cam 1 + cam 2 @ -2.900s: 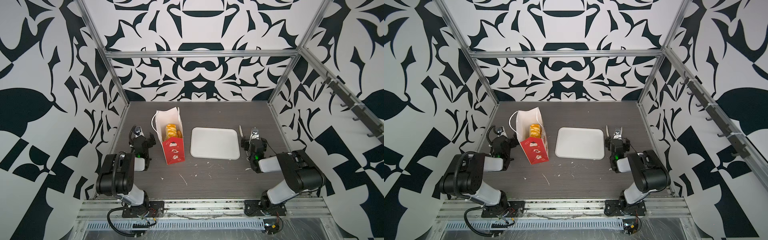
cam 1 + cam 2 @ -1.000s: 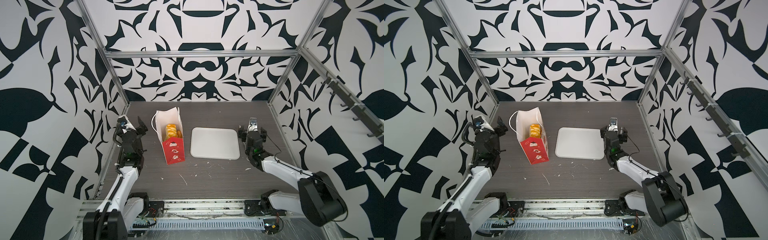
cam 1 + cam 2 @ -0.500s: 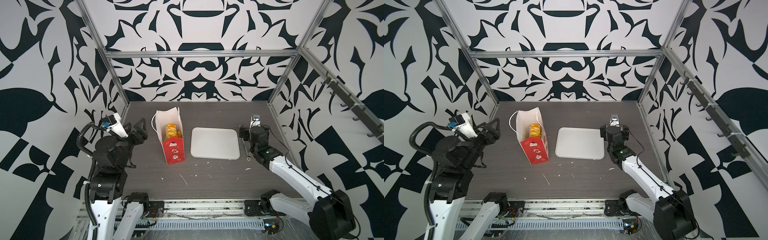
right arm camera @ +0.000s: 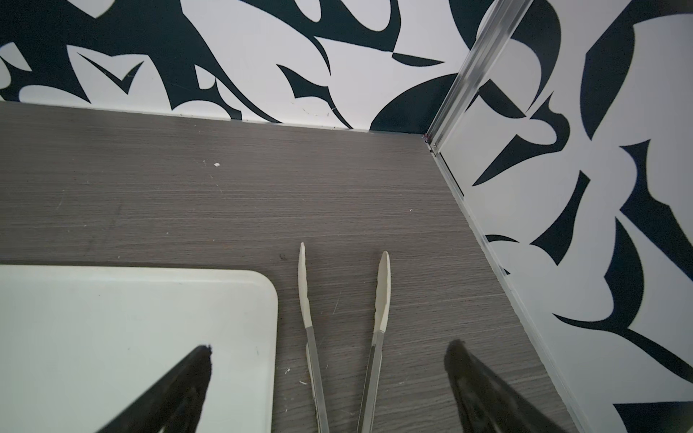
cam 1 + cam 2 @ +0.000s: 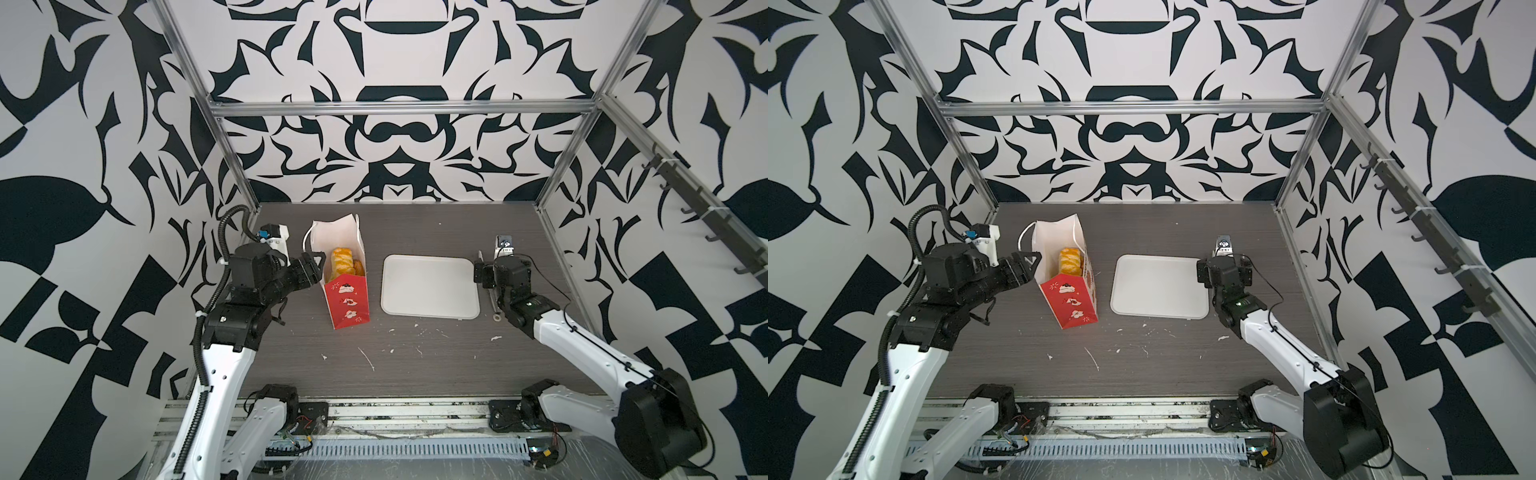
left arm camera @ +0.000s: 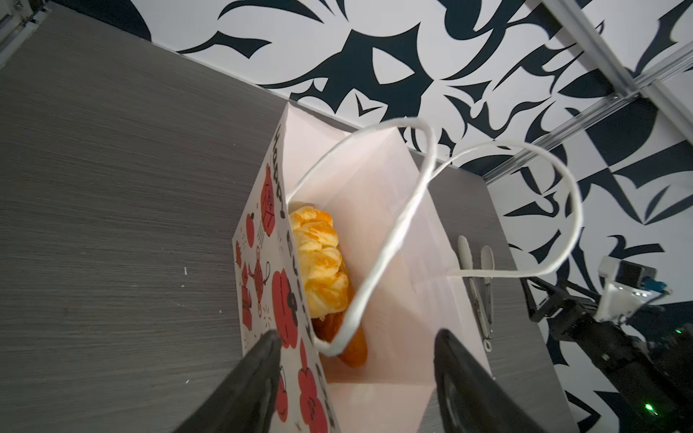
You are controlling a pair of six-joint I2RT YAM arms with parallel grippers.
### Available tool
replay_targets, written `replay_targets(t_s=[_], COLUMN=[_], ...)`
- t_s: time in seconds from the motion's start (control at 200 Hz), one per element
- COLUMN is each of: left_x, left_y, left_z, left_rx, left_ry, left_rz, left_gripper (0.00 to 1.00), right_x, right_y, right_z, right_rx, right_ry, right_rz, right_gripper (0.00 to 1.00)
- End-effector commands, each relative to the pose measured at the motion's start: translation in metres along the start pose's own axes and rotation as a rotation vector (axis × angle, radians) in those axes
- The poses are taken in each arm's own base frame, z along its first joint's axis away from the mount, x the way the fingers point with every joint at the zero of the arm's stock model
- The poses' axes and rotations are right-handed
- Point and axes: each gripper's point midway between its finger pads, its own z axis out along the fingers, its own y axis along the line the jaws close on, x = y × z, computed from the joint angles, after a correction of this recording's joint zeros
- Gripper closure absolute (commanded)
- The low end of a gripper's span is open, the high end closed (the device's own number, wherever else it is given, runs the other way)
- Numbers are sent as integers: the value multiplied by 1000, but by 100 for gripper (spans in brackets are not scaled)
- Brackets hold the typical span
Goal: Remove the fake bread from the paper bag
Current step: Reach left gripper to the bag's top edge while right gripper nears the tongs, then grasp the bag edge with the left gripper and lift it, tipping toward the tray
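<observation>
Left wrist — cord handle [image 6: 393, 232] across bread [image 6: 318, 262], tongs [image 6: 480, 285] beyond bag [image 6: 393, 180]

1. Walls [image 5: 395, 124] all round: white, splashed with big black leaf and swirl shapes.
2. Table [image 5: 415, 353]: dark grey-brown, fine wood-grain lines, little white flecks.
3. Paper bag [image 5: 347, 301], left of centre in both top views: red front with white and black prints. The left wrist view shows a white side with red round shapes and black letters. Lining white, cord handles [image 6: 393, 225] white.
4. Bread [image 6: 318, 262]: glossy yellow with orange patches, and a darker orange-brown piece below.
5. Tray [image 5: 430, 286]: plain white.
6. Tongs [image 4: 380, 296]: silver arms, cream tips.
7. Left arm [image 5: 220, 374] and right arm [image 5: 582, 340]: white links, black joints. Left gripper [image 6: 358, 333] and right gripper [image 4: 329, 345]: black.
</observation>
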Motion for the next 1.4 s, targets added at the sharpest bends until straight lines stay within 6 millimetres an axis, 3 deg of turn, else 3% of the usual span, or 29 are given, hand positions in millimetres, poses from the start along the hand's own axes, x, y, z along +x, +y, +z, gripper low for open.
replay_targets(t_s=[0.0, 0.235, 0.675, 1.165, 1.395], left_x=[2, 5, -14, -12, -17], left_y=[10, 17, 22, 27, 27], left_z=[14, 35, 28, 41, 45], left_rx=[-78, -224, -295, -328, -339], left_ry=[2, 5, -80, -47, -55], left_rz=[-17, 48, 52, 65, 74], left_gripper=[34, 43, 49, 73, 100], right_x=[-7, -4, 6, 18, 19], right_y=[-1, 2, 9, 18, 18], right_z=[-5, -2, 7, 17, 18], right_rx=[-2, -8, -27, -46, -44], right_ry=[-35, -24, 8, 61, 68], right_rz=[29, 24, 18, -4, -6], right_gripper=[0, 0, 0, 0, 0])
